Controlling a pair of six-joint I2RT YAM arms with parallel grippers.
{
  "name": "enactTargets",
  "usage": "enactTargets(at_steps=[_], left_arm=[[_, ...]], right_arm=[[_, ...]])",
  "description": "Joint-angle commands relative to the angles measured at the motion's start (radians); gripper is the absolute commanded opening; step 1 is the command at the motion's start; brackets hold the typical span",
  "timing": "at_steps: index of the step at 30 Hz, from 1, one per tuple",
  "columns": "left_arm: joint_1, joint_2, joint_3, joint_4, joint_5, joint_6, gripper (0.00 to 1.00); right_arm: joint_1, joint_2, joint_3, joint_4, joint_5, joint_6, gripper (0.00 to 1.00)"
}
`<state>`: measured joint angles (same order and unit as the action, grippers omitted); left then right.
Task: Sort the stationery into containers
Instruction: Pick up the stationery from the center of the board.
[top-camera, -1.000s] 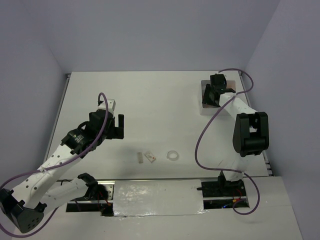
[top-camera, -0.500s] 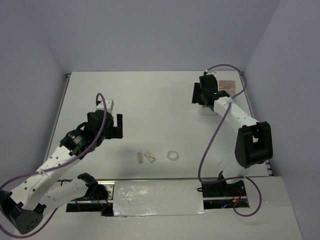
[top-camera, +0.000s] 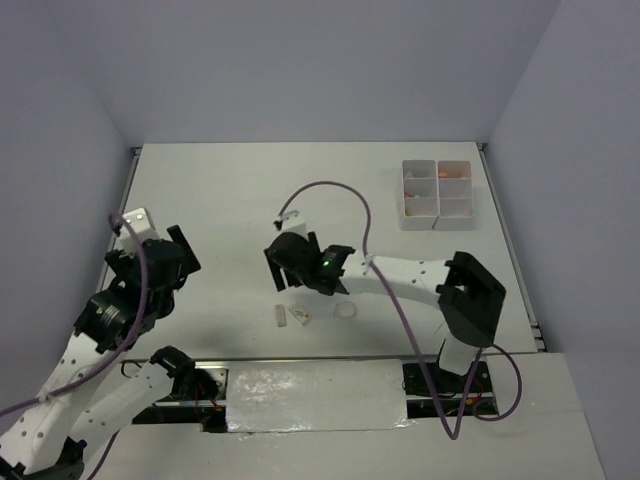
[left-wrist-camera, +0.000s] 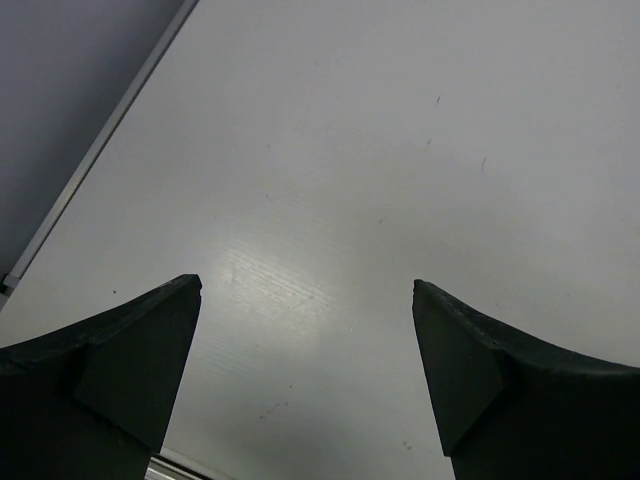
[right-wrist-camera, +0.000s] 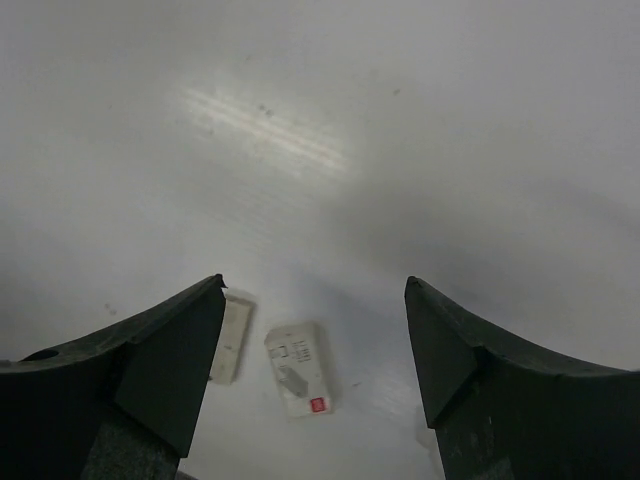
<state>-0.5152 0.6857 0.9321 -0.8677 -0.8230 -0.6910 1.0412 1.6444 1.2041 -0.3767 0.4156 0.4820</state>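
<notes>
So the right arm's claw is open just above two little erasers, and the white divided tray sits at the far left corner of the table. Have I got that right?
Not quite. The white divided tray sits at the far right corner of the table, not the left, as the top view shows. The rest holds: the right gripper is open just above the labelled eraser and the plain eraser.

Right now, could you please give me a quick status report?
Left gripper open, empty. Right gripper open, over labelled eraser and plain eraser; tape ring beside them. Trays far right; nothing blocking.
</notes>
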Motion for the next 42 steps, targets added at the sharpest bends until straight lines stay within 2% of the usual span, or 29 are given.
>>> enactTargets(at_steps=[1, 7, 11, 18, 25, 34, 38, 40, 41, 42], left_arm=[[0.006, -0.084, 0.019, 0.021, -0.065, -0.024, 0.99], [0.006, -0.088, 0.005, 0.059, -0.010, 0.022, 0.99], [0.006, -0.037, 0.014, 0.055, 0.005, 0.034, 0.99], [0.006, -0.052, 0.007, 0.073, 0.025, 0.053, 0.99], [0.006, -0.063, 0.001, 0.085, 0.042, 0.064, 0.99], [0.006, -0.072, -0.004, 0.096, 0.059, 0.074, 0.99], [0.006, -0.074, -0.004, 0.098, 0.061, 0.074, 0.99], [0.006, -0.075, -0.004, 0.099, 0.061, 0.077, 0.99], [0.006, -0.077, -0.003, 0.101, 0.062, 0.077, 0.99], [0.006, -0.078, -0.004, 0.101, 0.064, 0.080, 0.99]], right_arm=[[0.081, 0.103, 0.060, -0.030, 0.043, 0.107, 0.80], [0.129, 0.210, 0.098, -0.014, -0.011, 0.109, 0.71], [0.160, 0.229, 0.121, 0.004, -0.034, 0.096, 0.70], [0.191, 0.278, 0.140, -0.008, -0.054, 0.104, 0.68], [0.197, 0.301, 0.117, -0.031, -0.025, 0.128, 0.67], [0.200, 0.318, 0.069, -0.002, -0.055, 0.139, 0.56], [0.206, 0.331, 0.068, -0.002, -0.075, 0.141, 0.55], [0.210, 0.328, 0.066, 0.007, -0.081, 0.135, 0.38], [0.215, 0.327, 0.064, 0.024, -0.092, 0.130, 0.23], [0.215, 0.322, 0.069, 0.031, -0.101, 0.115, 0.18]])
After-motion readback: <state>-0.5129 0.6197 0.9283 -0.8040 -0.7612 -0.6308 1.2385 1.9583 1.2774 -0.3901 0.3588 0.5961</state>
